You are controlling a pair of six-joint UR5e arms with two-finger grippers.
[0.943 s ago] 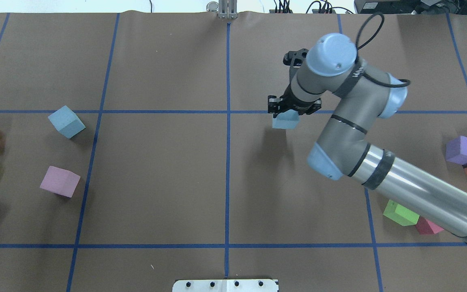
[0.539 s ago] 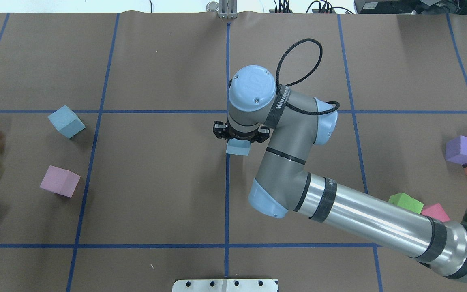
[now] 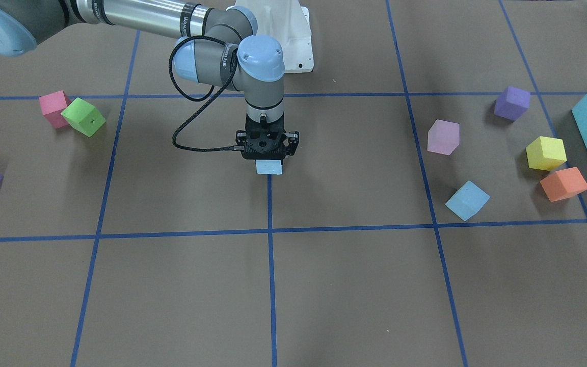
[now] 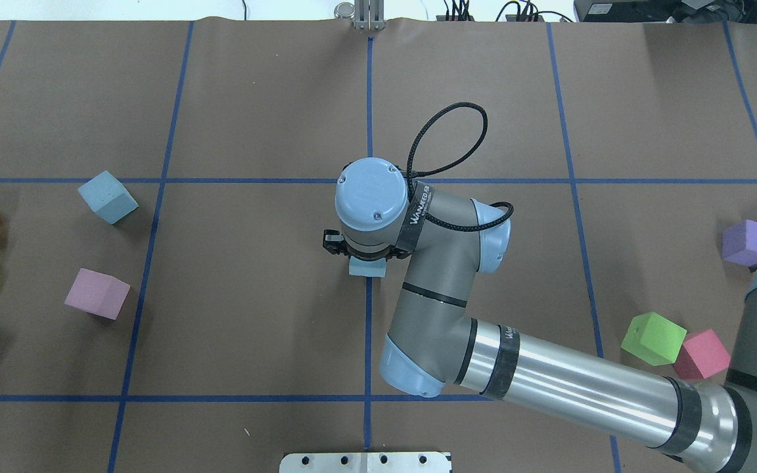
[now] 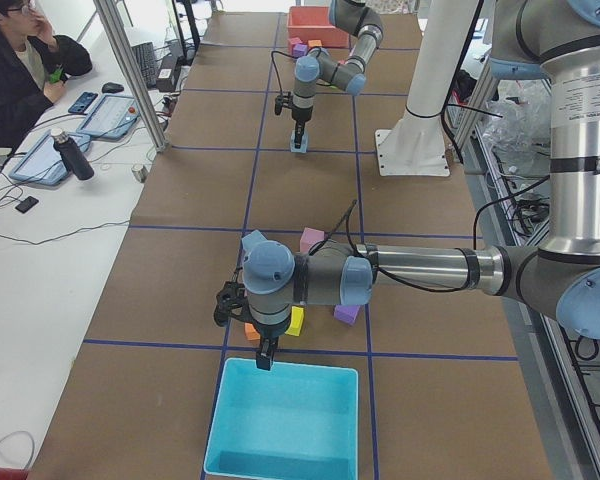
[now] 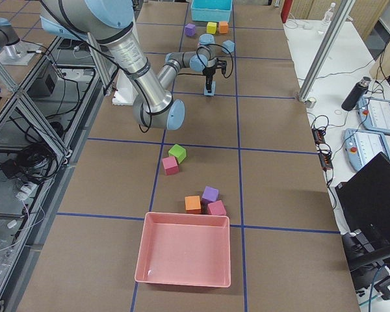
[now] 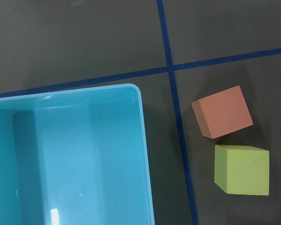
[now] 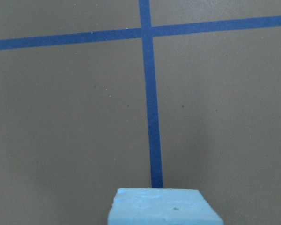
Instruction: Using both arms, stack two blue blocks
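Pale-blue foam mid-table: the robot's right gripper is clamped on one blue block, held low over the centre tape line. Whether it touches the brown table can't be told. On the robot's left side, well apart, sits the second blue block, turned askew to the grid, near a pink cube. At the far end, the left gripper hangs over the teal bin; fingers apart or together, cannot tell. Its wrist cam shows the bin's corner w/ an orange cube and a yellow cube just across a tape line.
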